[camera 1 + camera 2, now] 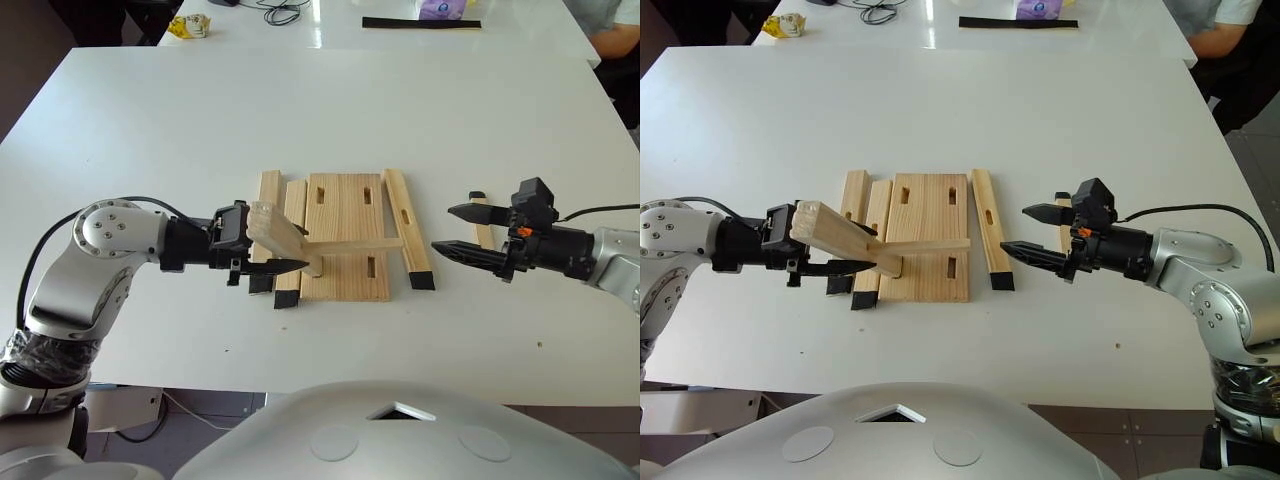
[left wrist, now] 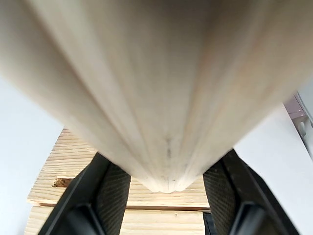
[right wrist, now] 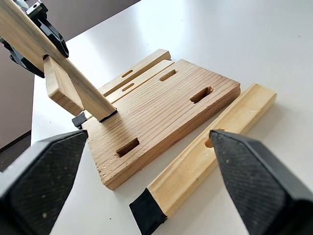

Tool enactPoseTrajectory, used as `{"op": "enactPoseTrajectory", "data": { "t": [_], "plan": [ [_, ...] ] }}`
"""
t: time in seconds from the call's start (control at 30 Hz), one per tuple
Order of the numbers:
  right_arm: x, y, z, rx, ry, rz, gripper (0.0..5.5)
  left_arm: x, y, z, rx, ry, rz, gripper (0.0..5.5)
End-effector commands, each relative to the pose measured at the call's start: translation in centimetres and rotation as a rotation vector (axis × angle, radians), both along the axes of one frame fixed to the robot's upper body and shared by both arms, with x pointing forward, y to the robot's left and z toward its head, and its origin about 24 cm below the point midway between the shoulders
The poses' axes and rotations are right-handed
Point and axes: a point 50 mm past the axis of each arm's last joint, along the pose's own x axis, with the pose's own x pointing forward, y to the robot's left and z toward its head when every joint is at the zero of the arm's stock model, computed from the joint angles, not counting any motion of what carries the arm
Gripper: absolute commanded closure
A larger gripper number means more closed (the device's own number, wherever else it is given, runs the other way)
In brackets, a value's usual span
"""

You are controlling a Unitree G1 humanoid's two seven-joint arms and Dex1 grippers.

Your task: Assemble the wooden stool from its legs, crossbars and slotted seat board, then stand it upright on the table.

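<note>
Seat board (image 1: 345, 215): flat at mid-table, four slots facing up.
Held leg (image 1: 275, 228): tilted, lower end at the board's near left corner.
Crossbar (image 1: 360, 244): juts from the held leg, level above the board, pointing right.
Left gripper (image 1: 270, 255): clamped on the held leg's upper end.
Right gripper (image 1: 445, 229): fingers spread, nothing between them, just right of the right leg.
Right leg (image 1: 408, 228): flat beside the board's right edge.
Two left legs (image 1: 268, 195): flat, side by side along the board's left edge.
Short wooden piece (image 1: 481, 228): flat beside the right gripper, partly hidden.
Table (image 1: 150, 150): white, matte.
Second table (image 1: 330, 25): white, behind, with a black strip (image 1: 420, 23) and cables (image 1: 283, 13).
</note>
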Motion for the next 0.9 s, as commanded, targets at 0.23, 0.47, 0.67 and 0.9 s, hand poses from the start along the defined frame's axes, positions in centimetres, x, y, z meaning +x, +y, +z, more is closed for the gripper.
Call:
{"op": "enactPoseTrajectory", "data": {
  "t": [0.23,0.47,0.67,0.9],
  "plan": [
    [0.1,0.3,0.0,-0.012,-0.002,0.013,0.92,0.1,0.4,-2.5,0.054,0.154,0.128,3.44],
    [0.1,0.3,-0.1,-0.013,0.000,0.013,0.92,-0.9,0.7,-4.0,0.064,0.162,0.138,3.44],
    [0.2,0.3,0.0,-0.015,-0.004,0.017,0.92,-1.5,0.4,-4.1,0.080,0.131,0.113,3.44],
    [0.2,0.4,0.0,-0.012,-0.007,0.020,0.92,-0.6,0.1,-3.2,0.056,0.163,0.145,2.57]
  ]
}}
